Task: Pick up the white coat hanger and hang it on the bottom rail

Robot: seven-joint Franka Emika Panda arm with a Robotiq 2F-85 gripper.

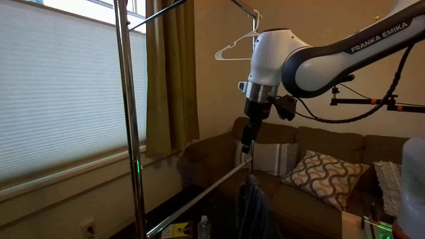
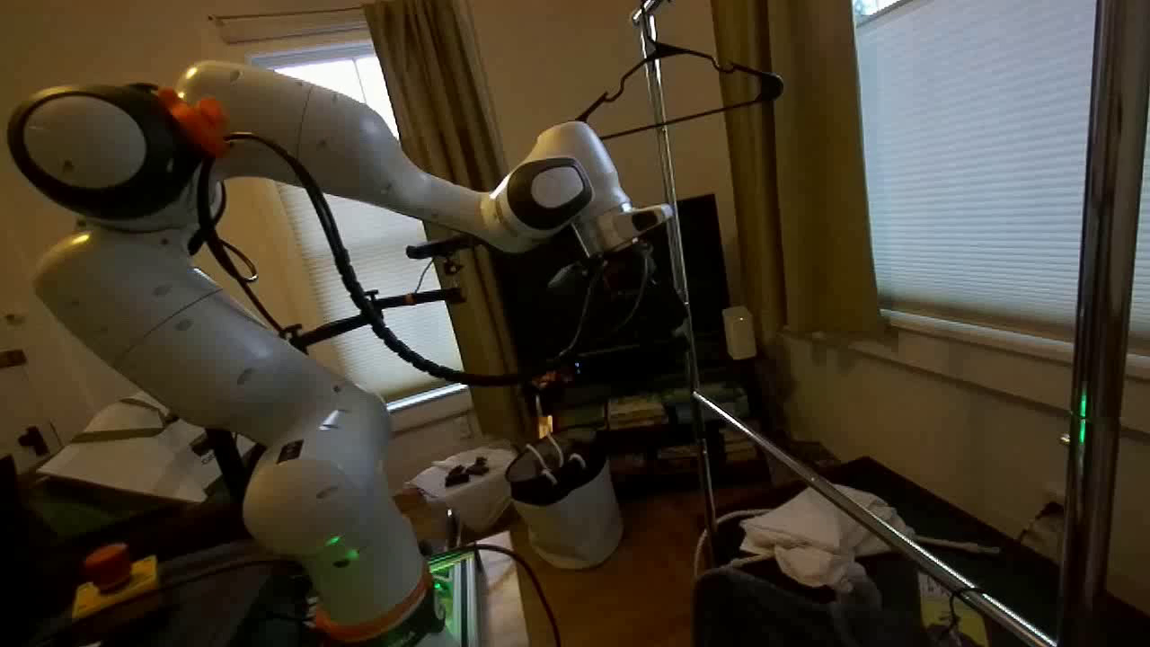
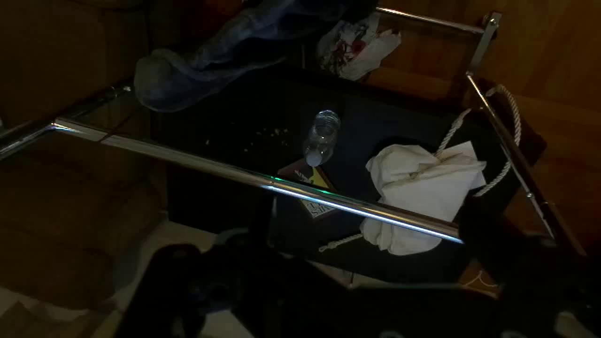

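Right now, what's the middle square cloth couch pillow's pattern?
Pillow: wavy bands, best in an exterior view.

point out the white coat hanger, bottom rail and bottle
White coat hanger (image 1: 234, 59), in an exterior view: its lower bar
Bottom rail (image 1: 199, 198), in an exterior view: mid-length
Bottle (image 3: 323, 135), in the wrist view: its clear side

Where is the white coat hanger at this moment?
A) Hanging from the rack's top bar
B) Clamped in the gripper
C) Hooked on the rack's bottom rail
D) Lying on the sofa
A: in an exterior view, the white coat hanger hangs up high, from the top bar.
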